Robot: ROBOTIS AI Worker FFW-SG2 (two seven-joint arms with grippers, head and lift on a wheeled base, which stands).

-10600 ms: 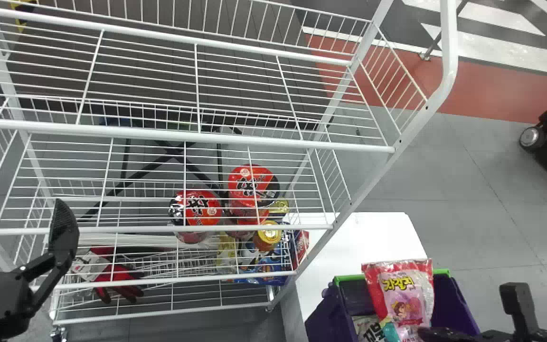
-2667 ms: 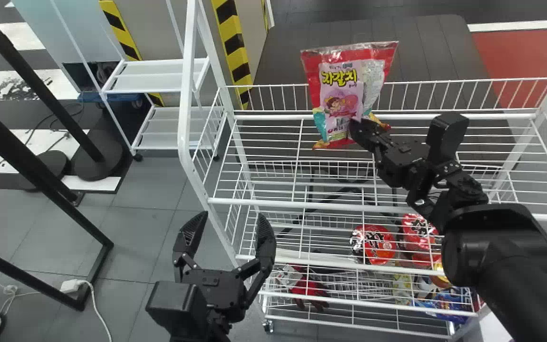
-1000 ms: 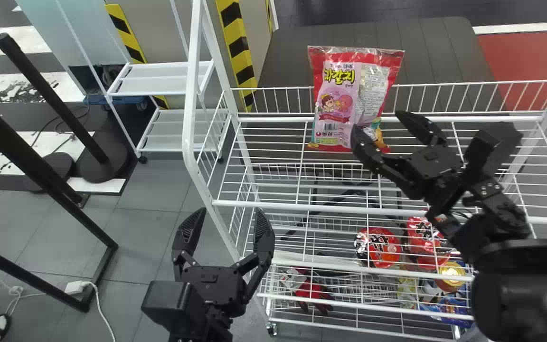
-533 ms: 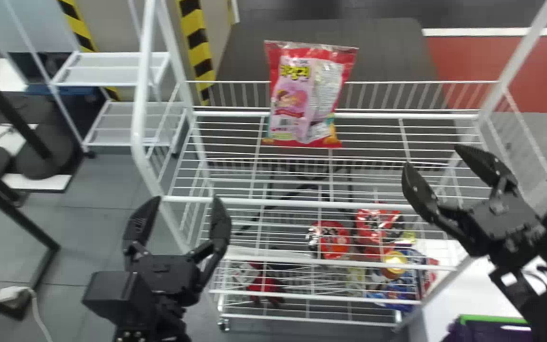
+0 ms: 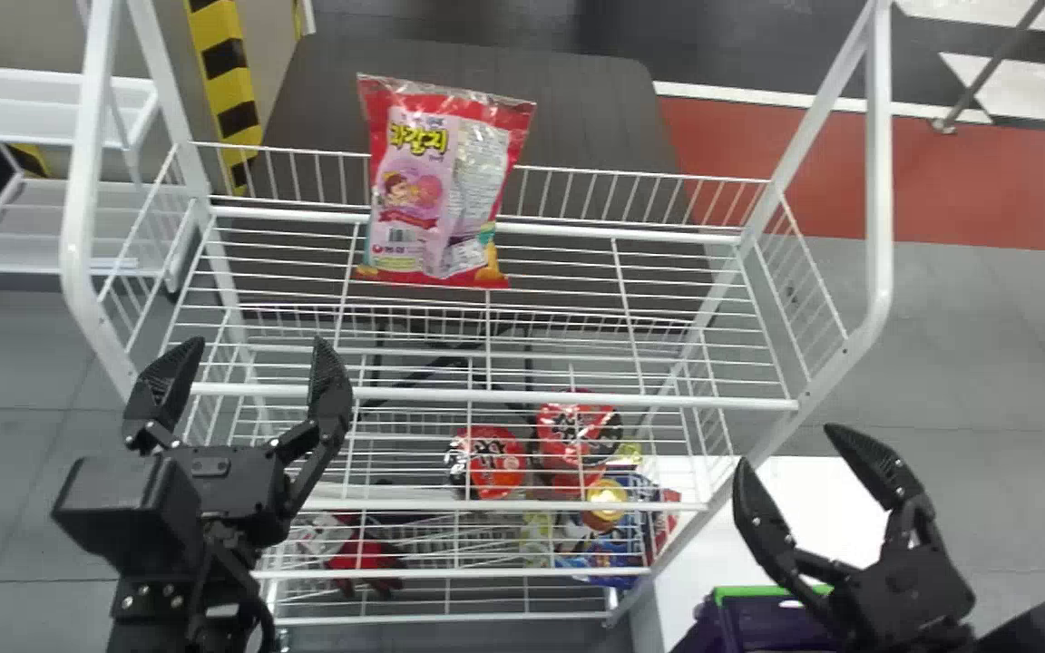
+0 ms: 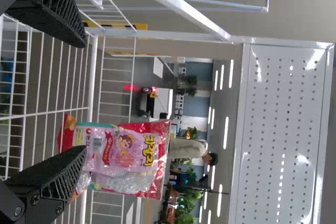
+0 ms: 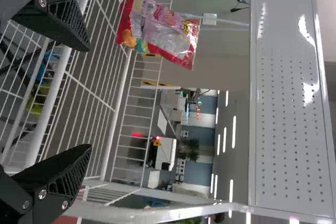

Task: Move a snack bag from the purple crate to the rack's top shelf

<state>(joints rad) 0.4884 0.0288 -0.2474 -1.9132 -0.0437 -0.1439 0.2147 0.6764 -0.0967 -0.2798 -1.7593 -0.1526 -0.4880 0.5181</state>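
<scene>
One snack bag, two free grippers. From the head view's centre, the left gripper [image 5: 250,358] is moving at nine o'clock, jaws apart and holding nothing, presumably keeping clear so the other arm has room. The snack bag [image 5: 441,190], at eleven, stands upright on the rack's top shelf [image 5: 504,397] by the back rail [image 5: 613,233] — likely set there so the rail can steady it. The purple crate [image 5: 706,630], the source, lies at five. The right gripper [image 5: 786,446], at four, is also spread and empty, well clear of the bag; the placing looks done, with only a sideways slump to watch for.

As for labels, the bag's front faces the robot — yellow lettering, cartoon figures and a barcode on pink. The red-topped tubs [image 5: 497,462] lower down, at six, carry dark lettering.
</scene>
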